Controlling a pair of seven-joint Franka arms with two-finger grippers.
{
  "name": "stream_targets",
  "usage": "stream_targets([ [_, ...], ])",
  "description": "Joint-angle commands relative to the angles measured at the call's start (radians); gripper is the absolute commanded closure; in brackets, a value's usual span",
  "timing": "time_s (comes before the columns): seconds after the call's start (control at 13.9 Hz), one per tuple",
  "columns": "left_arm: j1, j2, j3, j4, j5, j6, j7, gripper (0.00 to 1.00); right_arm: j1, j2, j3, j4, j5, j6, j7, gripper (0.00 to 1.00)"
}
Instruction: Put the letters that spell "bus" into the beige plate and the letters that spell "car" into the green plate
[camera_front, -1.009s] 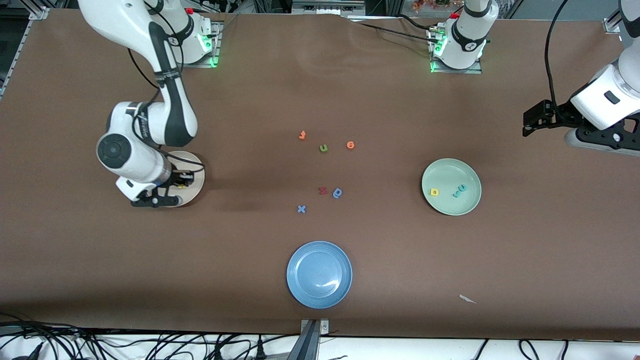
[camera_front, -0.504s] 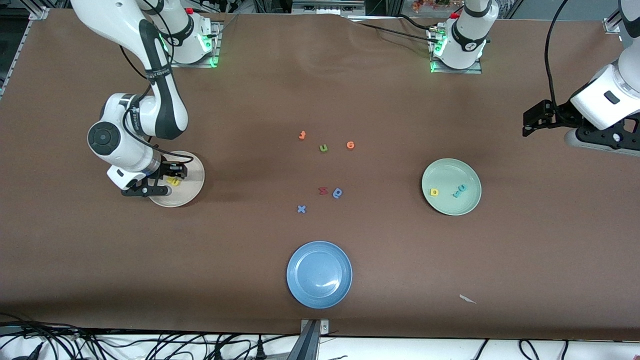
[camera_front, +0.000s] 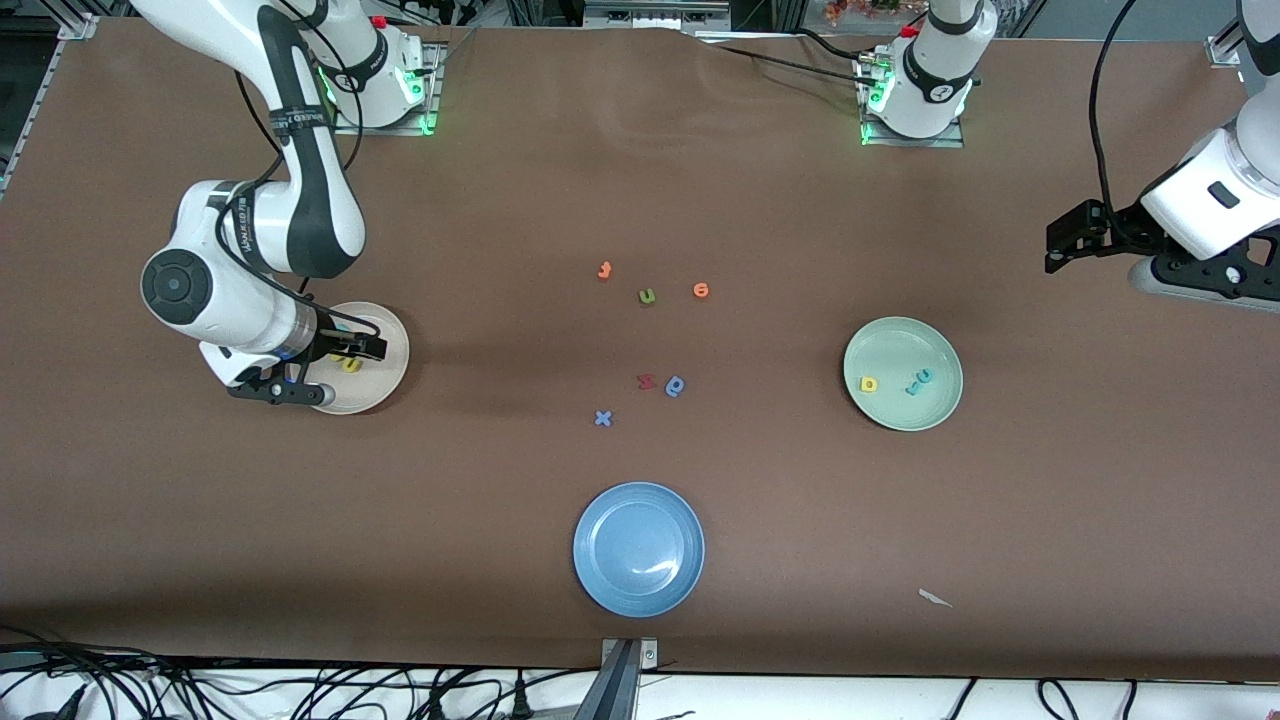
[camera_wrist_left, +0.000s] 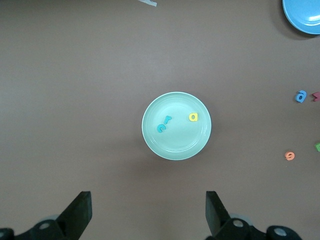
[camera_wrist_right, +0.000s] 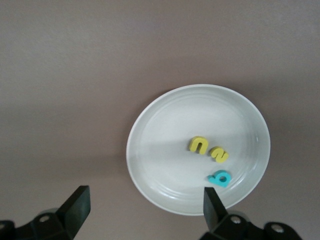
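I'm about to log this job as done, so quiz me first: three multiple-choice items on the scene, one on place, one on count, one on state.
1. Where is the yellow "u"?
A. in the beige plate
B. in the blue plate
C. on the table

2. How many letters lie in the green plate?
A. one
B. three
C. five

3. The right gripper is:
A. shut on a letter
B. open, holding nothing
C. out of view

Key: 1 A, it lies beside the "s" and "b" there. 2 B, "c", "r", "a". 3 B, fingers apart over the beige plate.
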Motion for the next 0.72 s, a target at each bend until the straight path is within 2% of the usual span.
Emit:
stream_targets([
  [0.0, -0.002, -0.006, -0.001, 0.01, -0.002, -0.014, 0.001, 0.0, -0.008, 0.0, 0.006, 0.124, 0.009, -0.1, 0.092, 0.0],
  [0.07, -0.002, -0.006, -0.001, 0.01, -0.002, -0.012, 0.001, 0.0, -0.039, -0.007, 0.026, 0.135, 0.003, -0.108, 0.094, 0.0],
  [0.14, -0.002, -0.006, 0.0, 0.01, -0.002, -0.014, 0.001, 0.0, -0.103, -0.022, 0.085, 0.145, -0.012, -0.125, 0.094, 0.0],
  [0.29, -0.002, -0.006, -0.001, 0.01, -0.002, -0.014, 0.001, 0.0, -0.244, -0.076, 0.249, 0.144, -0.166, -0.128, 0.092, 0.0],
  [0.36, -0.002, -0.006, -0.001, 0.01, -0.002, -0.014, 0.0, 0.0, -0.312, -0.102, 0.313, 0.144, -0.216, -0.133, 0.092, 0.0],
  [0.5, -0.002, -0.006, 0.0, 0.01, -0.002, -0.014, 0.0, 0.0, -0.399, -0.16, 0.387, 0.141, -0.231, -0.151, 0.079, 0.0],
  [0.65, -0.002, -0.006, -0.001, 0.01, -0.002, -0.016, 0.0, 0.0, -0.563, -0.231, 0.548, 0.141, -0.274, -0.221, 0.054, 0.0],
])
